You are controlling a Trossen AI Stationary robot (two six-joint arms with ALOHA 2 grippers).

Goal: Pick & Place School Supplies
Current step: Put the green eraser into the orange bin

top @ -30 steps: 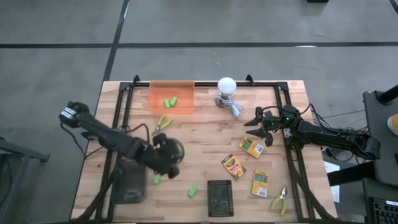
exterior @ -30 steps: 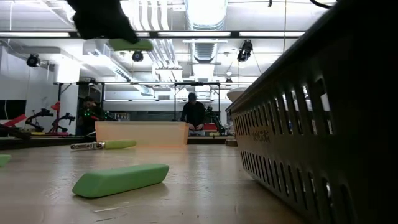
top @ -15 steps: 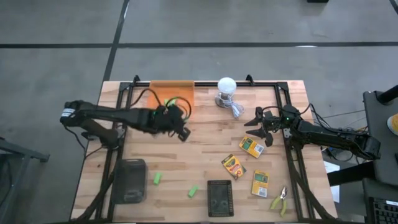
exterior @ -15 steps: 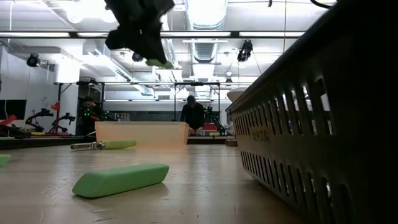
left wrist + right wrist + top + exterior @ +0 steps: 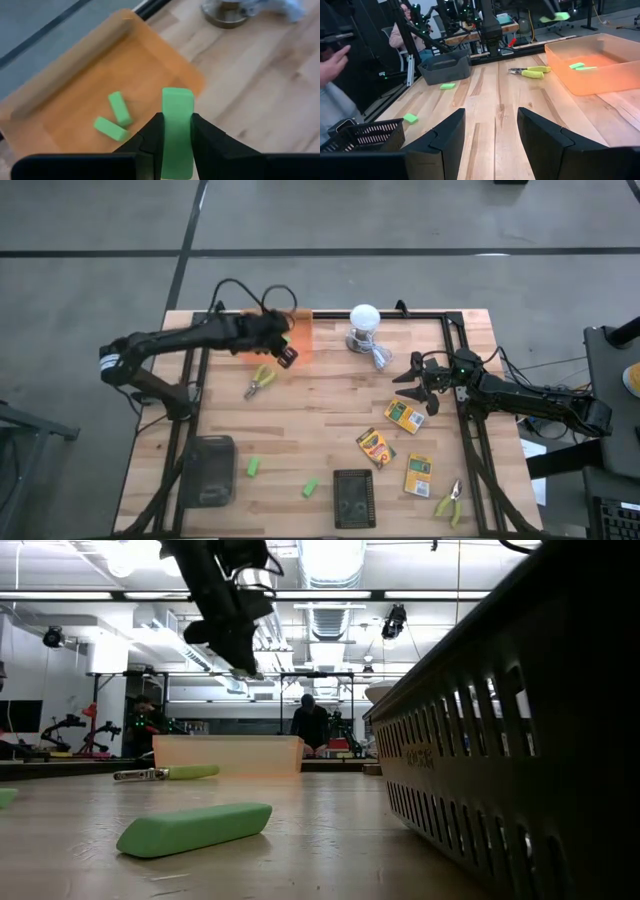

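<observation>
My left gripper (image 5: 285, 353) hangs above the near right corner of the orange tray (image 5: 65, 105), shut on a small green block (image 5: 177, 131). Two more green blocks (image 5: 119, 107) (image 5: 109, 128) lie flat on the tray's floor. The right wrist view shows the carried block (image 5: 555, 17) high above the tray (image 5: 600, 70). My right gripper (image 5: 412, 383) waits open above the table's right part, beside a crayon box (image 5: 404, 415), with nothing between its fingers. My left gripper pinches the green block's two long sides (image 5: 176, 145) between its two fingers. The fingers lie along the block, whose far end (image 5: 177, 95) sticks out past the fingertips. They slant down from the table's left side. The block is lifted clear above the tray's corner.
Two green blocks (image 5: 253, 468) (image 5: 311, 487), pliers (image 5: 262, 378) (image 5: 450, 502) and two more crayon boxes (image 5: 375, 447) (image 5: 418, 475) lie on the table. Dark baskets (image 5: 210, 472) (image 5: 352, 498) stand near the front edge. A white bulb with a cable (image 5: 364, 322) stands right of the tray.
My left gripper has swung from above the table's near left part toward the far edge, to the orange tray, turning as it went. It has stayed shut on the green block, which has travelled with it clear of the table.
</observation>
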